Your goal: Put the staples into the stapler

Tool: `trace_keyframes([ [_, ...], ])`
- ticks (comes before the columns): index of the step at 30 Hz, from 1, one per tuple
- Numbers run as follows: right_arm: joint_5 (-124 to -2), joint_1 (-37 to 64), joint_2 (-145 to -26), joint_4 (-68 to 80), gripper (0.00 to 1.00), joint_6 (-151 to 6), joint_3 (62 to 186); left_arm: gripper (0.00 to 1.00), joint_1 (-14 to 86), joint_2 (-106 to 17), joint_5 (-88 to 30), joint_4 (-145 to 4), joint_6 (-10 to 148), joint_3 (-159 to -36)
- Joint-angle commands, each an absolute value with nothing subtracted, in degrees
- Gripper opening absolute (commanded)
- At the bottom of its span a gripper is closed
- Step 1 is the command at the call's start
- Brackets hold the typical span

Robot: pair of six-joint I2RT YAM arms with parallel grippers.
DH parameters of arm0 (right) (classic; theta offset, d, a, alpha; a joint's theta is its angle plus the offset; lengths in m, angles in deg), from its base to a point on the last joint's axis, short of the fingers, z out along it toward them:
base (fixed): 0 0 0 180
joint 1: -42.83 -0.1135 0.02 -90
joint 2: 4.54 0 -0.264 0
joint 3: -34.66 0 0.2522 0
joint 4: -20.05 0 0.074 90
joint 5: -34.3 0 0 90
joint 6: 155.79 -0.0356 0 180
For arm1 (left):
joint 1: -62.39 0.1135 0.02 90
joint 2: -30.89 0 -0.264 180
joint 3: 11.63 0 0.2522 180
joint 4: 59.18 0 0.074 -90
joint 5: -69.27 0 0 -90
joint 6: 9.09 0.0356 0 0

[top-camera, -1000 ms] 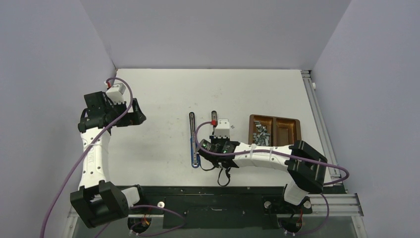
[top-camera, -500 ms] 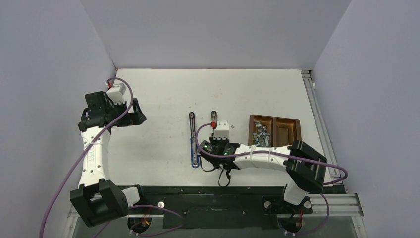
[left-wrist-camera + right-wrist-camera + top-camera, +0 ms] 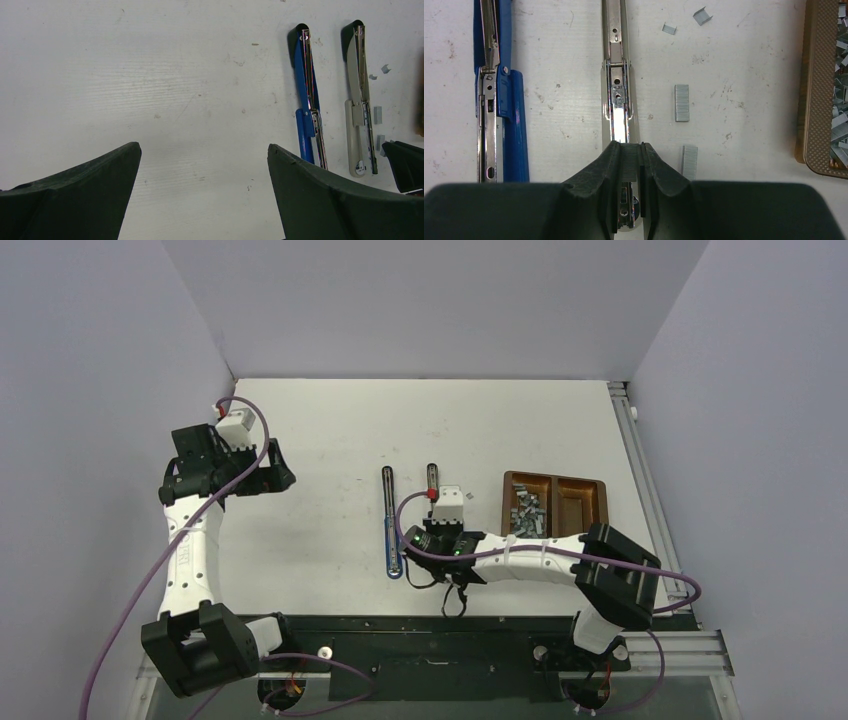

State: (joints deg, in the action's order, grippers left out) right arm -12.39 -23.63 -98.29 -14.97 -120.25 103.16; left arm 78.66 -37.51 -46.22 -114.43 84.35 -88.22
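Note:
A white stapler [image 3: 616, 80] lies opened flat on the table, its metal channel facing up; it also shows in the top view [image 3: 431, 480] and the left wrist view [image 3: 361, 95]. My right gripper [image 3: 628, 150] is shut on a short grey staple strip [image 3: 627, 165] and holds it directly over the near part of that channel. A blue stapler [image 3: 499, 100] lies opened flat to its left. The staples [image 3: 527, 512] are piled in the left half of a brown tray. My left gripper [image 3: 202, 155] is open and empty, raised at the far left of the table.
Two loose staple strips [image 3: 681, 102] [image 3: 689, 161] and a few single staples [image 3: 702, 16] lie right of the white stapler. The brown two-compartment tray [image 3: 580, 502] stands at the right. My right arm stretches across the table's near middle.
My right gripper has shifted slightly left and toward the near edge over the white stapler, still holding the strip. The left arm has not moved.

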Motion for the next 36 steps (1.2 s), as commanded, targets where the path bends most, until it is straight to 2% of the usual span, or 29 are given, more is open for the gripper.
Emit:
trace_keyframes([
  [1,-11.83,-24.19,-98.14,-12.59,0.09,-120.00,102.42,0.96,78.47,-37.31,-46.04,-114.21,84.46,-88.64],
  [36,-12.97,-25.37,-97.87,-11.05,0.09,-120.54,100.37,0.96,78.49,-36.52,-46.13,-113.91,84.07,-87.94],
])
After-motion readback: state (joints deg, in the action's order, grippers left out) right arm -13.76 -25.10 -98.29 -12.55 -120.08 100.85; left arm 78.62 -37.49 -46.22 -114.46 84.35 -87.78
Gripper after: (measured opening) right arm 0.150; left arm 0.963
